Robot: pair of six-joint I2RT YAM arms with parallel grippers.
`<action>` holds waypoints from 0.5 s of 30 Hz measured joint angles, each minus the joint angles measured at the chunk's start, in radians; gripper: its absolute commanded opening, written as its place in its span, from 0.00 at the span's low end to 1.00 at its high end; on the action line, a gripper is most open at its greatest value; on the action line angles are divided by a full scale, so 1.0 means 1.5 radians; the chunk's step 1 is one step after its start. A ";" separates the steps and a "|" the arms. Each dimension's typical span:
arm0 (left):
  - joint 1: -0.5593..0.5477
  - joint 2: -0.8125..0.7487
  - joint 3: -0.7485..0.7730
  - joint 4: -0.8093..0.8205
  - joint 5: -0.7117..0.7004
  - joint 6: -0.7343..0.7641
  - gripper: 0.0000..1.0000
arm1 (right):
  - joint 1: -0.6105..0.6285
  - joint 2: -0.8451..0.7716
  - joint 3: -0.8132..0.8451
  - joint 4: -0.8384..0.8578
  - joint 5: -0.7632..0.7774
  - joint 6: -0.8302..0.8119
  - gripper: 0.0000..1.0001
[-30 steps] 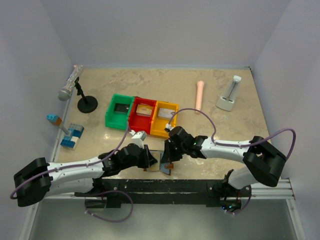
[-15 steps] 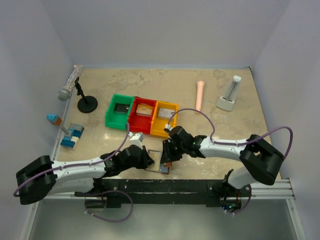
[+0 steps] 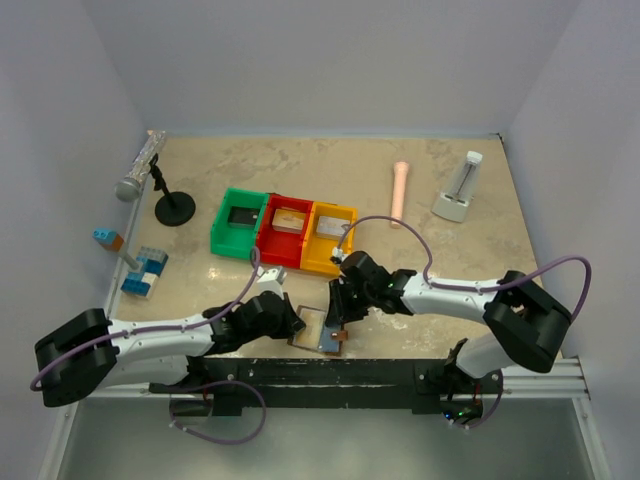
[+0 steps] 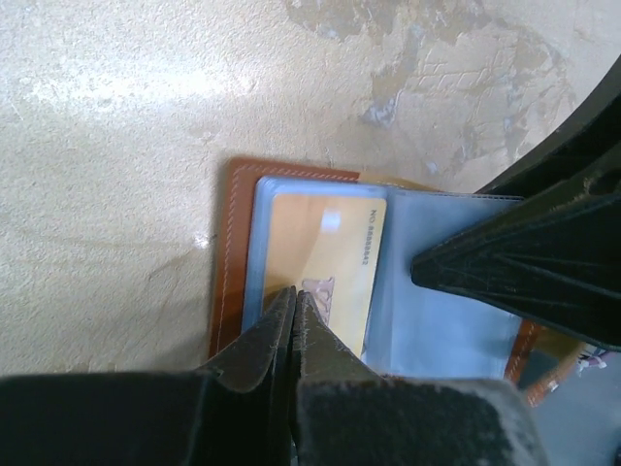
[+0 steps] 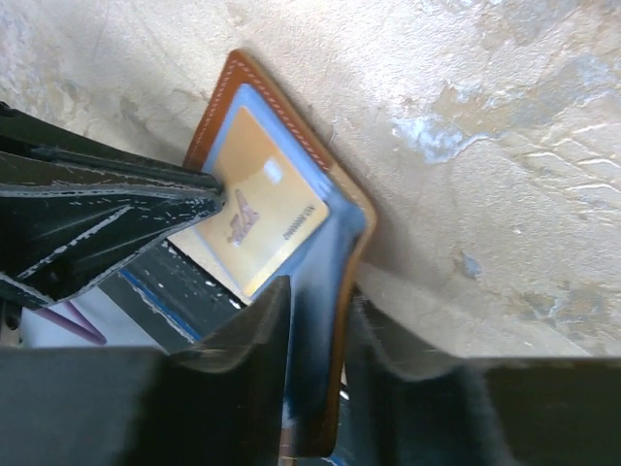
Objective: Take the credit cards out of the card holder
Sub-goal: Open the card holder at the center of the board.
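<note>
Now, at the middle of the desk's [image 3: 450,200] near edge, the card holder [image 3: 318,332] lies open, spread flatter than a second ago. Right gripper [image 5: 315,291] pinches its right blue-grey flap, brown rim between the fingers. Left gripper [image 4: 293,296], drawn slightly left since, has its fingers pressed together, tips touching the yellow card [image 4: 325,257] in the left pocket

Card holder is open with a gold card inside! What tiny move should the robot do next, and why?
Probably the left end effector should slide the gold card toward itself, out of its pocket. It is shut at the card's near edge, the card lies inside the card holder, and the right end effector clamps the other flap.
</note>
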 measured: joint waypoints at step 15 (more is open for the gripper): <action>0.000 -0.040 -0.010 0.034 0.024 0.009 0.06 | -0.007 0.044 0.041 -0.004 -0.006 -0.031 0.00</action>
